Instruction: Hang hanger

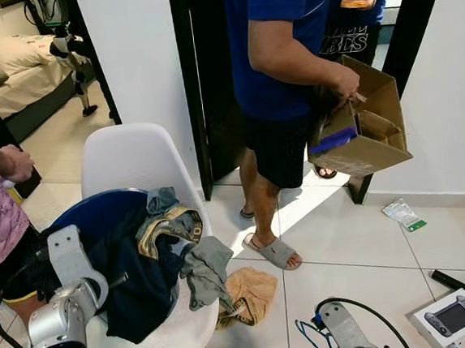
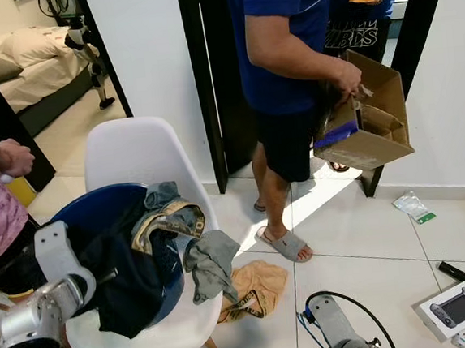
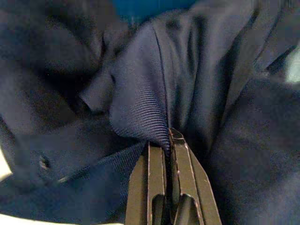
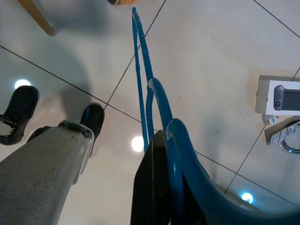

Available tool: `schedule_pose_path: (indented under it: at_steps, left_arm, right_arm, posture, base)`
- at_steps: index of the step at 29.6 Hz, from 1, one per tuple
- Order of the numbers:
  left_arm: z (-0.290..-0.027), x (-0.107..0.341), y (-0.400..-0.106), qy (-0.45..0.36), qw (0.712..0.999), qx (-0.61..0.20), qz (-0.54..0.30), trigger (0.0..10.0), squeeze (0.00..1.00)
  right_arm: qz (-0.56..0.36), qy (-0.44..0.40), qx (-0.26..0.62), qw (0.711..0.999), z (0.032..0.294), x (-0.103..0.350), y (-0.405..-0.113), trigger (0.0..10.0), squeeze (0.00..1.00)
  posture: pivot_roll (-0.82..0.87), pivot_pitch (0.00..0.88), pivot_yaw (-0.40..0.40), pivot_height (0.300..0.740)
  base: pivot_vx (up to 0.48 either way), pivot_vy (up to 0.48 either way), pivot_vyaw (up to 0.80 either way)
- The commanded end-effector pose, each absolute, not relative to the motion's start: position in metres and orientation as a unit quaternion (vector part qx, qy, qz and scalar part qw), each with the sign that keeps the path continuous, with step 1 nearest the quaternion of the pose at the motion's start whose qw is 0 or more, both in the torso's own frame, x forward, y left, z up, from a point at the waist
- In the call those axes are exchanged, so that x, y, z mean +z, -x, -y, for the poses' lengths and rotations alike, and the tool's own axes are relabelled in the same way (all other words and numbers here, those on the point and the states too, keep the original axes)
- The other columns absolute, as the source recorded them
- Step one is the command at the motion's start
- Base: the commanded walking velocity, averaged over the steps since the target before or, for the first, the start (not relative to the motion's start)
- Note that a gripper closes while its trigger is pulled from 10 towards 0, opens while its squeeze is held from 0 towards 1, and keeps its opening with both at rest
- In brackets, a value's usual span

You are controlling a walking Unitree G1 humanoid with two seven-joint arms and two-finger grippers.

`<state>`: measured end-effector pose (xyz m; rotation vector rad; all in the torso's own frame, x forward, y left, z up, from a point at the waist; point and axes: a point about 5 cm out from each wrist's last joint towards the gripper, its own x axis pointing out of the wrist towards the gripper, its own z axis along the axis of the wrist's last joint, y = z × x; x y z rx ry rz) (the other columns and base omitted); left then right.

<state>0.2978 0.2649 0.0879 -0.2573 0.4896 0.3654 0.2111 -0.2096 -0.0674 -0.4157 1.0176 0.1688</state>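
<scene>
The left gripper (image 3: 168, 140) is clamped on the navy garment (image 1: 140, 284) in the chair's basket (image 1: 97, 214); the right gripper (image 4: 161, 140), at 5 o'clock, clasps the blue hanger (image 4: 150, 93). Lift the cloth clear before threading.

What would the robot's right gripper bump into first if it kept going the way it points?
Probably the glossy pale floor tiles. The right gripper, shut on the blue plastic hanger, points down at them, though depth is unclear.

The hanger (image 4: 154, 101) is blue — thin plastic, with a curved hook and long straight bars; it is clamped between the right gripper's (image 4: 164, 140) black fingers, held above the tiled floor (image 4: 211, 61).
</scene>
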Motion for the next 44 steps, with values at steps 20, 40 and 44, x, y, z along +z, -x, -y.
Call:
schedule_pose_path:
  at_steps: [20,40,44]
  left_arm:
    - [-0.295,0.283,-0.318,-0.091,0.956,0.252,0.123,0.0,0.0]
    - [-0.203,0.197,-0.308,-0.306,0.926,-0.193,-0.107,2.2,0.0]
    - [-0.201,0.19,-0.304,-0.312,0.917,-0.212,-0.126,2.3,0.0]
  right_arm:
    - [-0.48,0.202,0.084,0.85,0.206,-0.067,-0.212,10.0,0.0]
    - [-0.479,0.207,0.089,0.848,0.206,-0.067,-0.213,10.0,0.0]
    - [-0.48,0.207,0.089,0.848,0.205,-0.067,-0.213,10.0,0.0]
  posture:
    - [0.01,0.003,0.016,0.74]
    - [0.01,0.004,0.018,0.74]
    - [0.01,0.004,0.018,0.74]
  base:
    - [0.0,0.0,0.0]
    - [0.0,0.0,0.0]
    - [0.0,0.0,0.0]
